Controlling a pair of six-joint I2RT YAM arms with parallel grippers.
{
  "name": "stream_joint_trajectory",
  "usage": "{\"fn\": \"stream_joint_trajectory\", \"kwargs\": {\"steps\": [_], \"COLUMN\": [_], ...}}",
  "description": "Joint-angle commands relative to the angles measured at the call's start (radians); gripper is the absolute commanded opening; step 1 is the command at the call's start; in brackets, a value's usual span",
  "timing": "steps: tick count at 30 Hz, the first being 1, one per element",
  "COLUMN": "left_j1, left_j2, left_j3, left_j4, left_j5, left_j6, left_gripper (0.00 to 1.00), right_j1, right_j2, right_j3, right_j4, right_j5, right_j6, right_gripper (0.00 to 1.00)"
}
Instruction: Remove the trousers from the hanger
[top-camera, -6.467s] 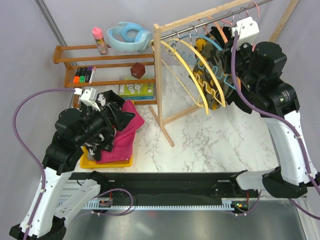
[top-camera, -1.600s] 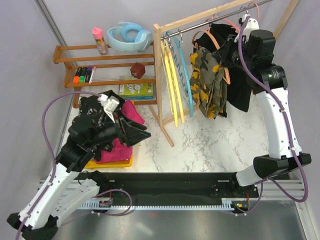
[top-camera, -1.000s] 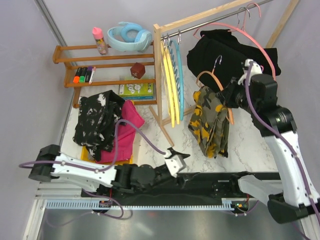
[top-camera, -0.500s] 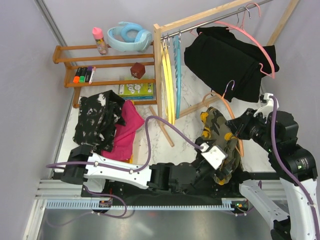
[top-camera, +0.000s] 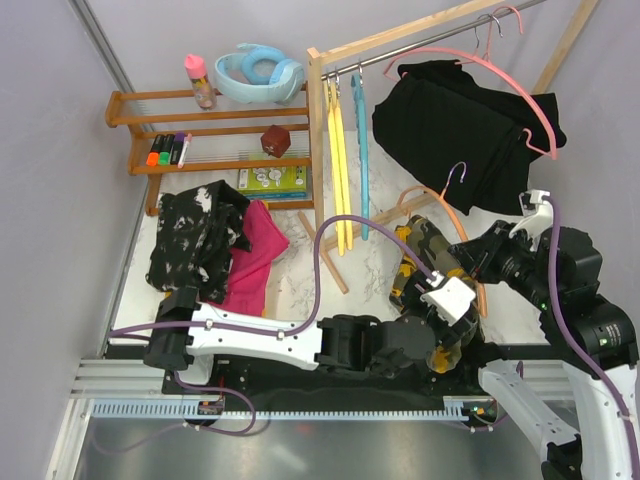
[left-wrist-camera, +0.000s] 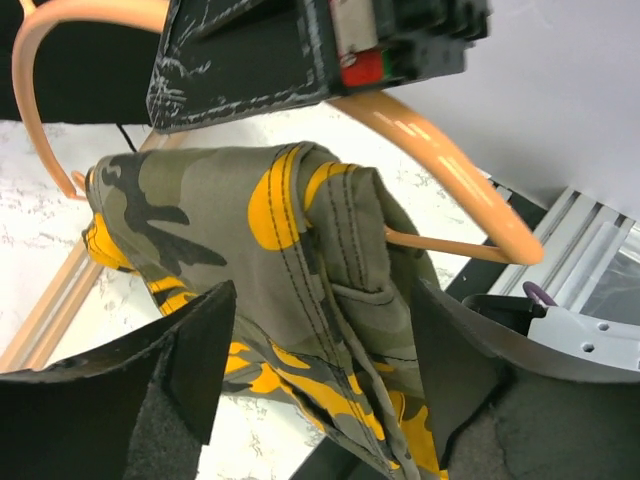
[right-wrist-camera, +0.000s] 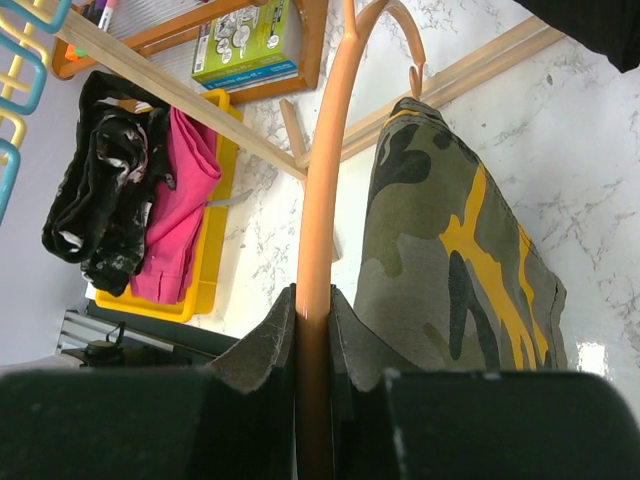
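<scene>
The olive-and-yellow camouflage trousers (top-camera: 420, 262) hang folded over an orange hanger (top-camera: 452, 195), held off the rail above the table's front right. My right gripper (right-wrist-camera: 312, 310) is shut on the orange hanger (right-wrist-camera: 325, 180), with the camouflage trousers (right-wrist-camera: 450, 270) beside it. My left gripper (left-wrist-camera: 315, 375) is open, its fingers on either side of the camouflage trousers (left-wrist-camera: 300, 260) just below the hanger (left-wrist-camera: 440, 160). Black trousers (top-camera: 460, 120) hang on a pink hanger (top-camera: 500, 80) on the rail. Magenta trousers (top-camera: 250, 265) and black speckled trousers (top-camera: 195, 240) lie in a yellow tray (top-camera: 168, 322).
A wooden clothes rack (top-camera: 322, 150) holds yellow hangers (top-camera: 338, 150) and a blue hanger (top-camera: 360, 140). A wooden shelf (top-camera: 200, 130) at the back left carries markers, a bottle, a blue ring and a green box (top-camera: 272, 180).
My right arm lifted the orange hanger with the camouflage trousers off the rail and brought it down to the front right. My left arm swung from the tray across to the trousers.
</scene>
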Motion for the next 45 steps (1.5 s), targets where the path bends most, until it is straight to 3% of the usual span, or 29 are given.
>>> {"fn": "stream_joint_trajectory", "kwargs": {"steps": [1, 7, 16, 25, 27, 30, 31, 34, 39, 43, 45], "left_j1": [0.021, 0.038, 0.039, 0.049, 0.065, 0.084, 0.088, 0.099, 0.099, 0.099, 0.098], "left_j2": [0.015, 0.033, 0.032, 0.076, 0.072, 0.046, 0.033, 0.017, -0.003, -0.007, 0.0], "left_j3": [0.052, 0.069, 0.083, 0.155, 0.135, 0.094, 0.091, 0.083, 0.085, 0.089, 0.106], "left_j4": [-0.081, -0.09, -0.118, -0.215, -0.228, -0.23, -0.23, -0.23, -0.226, -0.227, -0.227], "left_j5": [-0.044, -0.004, 0.043, 0.06, 0.059, 0.062, 0.068, 0.079, 0.145, 0.128, 0.109], "left_j6": [-0.101, -0.121, -0.159, -0.191, -0.225, -0.242, -0.241, -0.228, -0.198, -0.173, -0.162], "left_gripper": [0.73, 0.68, 0.85, 0.86, 0.81, 0.65, 0.54, 0.32, 0.2, 0.02, 0.02], "right_j1": [0.001, 0.0, 0.0, 0.0, 0.0, 0.0, 0.0, 0.0, 0.0, -0.002, -0.002], "right_j2": [-0.03, -0.033, -0.041, -0.047, -0.045, -0.044, -0.048, -0.055, -0.061, -0.065, -0.068], "right_j3": [0.077, 0.101, 0.074, 0.083, 0.098, 0.115, 0.118, 0.117, 0.1, 0.101, 0.101], "right_j4": [0.124, 0.11, 0.116, 0.125, 0.121, 0.104, 0.099, 0.098, 0.091, 0.09, 0.085], "right_j5": [-0.036, -0.047, -0.053, -0.068, -0.07, -0.07, -0.073, -0.073, -0.071, -0.083, -0.085], "right_j6": [0.032, 0.032, 0.024, 0.033, 0.036, 0.029, 0.027, 0.03, 0.016, 0.019, 0.023], "right_gripper": [0.0, 0.0, 0.0, 0.0, 0.0, 0.0, 0.0, 0.0, 0.0, 0.0, 0.0]}}
